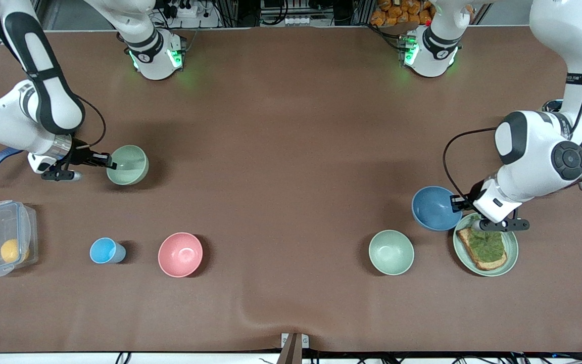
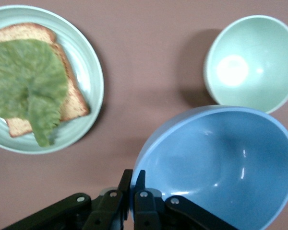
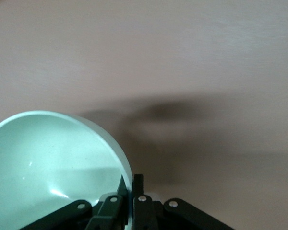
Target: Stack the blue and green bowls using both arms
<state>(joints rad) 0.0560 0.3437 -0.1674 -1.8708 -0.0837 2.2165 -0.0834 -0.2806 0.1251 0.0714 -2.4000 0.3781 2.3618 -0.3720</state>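
Both bowls gripped by their rims

The left gripper [image 1: 456, 203] pinched the blue bowl [image 1: 435, 208], the right gripper [image 1: 110, 162] the green bowl [image 1: 128, 165]; carrying level would suit best.

I see even overhead light, soft shadows beside each bowl on the table [image 1: 291, 151]. Bright glare spot inside the mint bowl [image 2: 252, 62]. My right wrist view is hazy, washed out; front view sharp.

We see a robotics lab: two arm bases [image 1: 157, 55] bolted along a brown-covered table [image 1: 291, 151], cables and power strips [image 1: 185, 10] past its edge.
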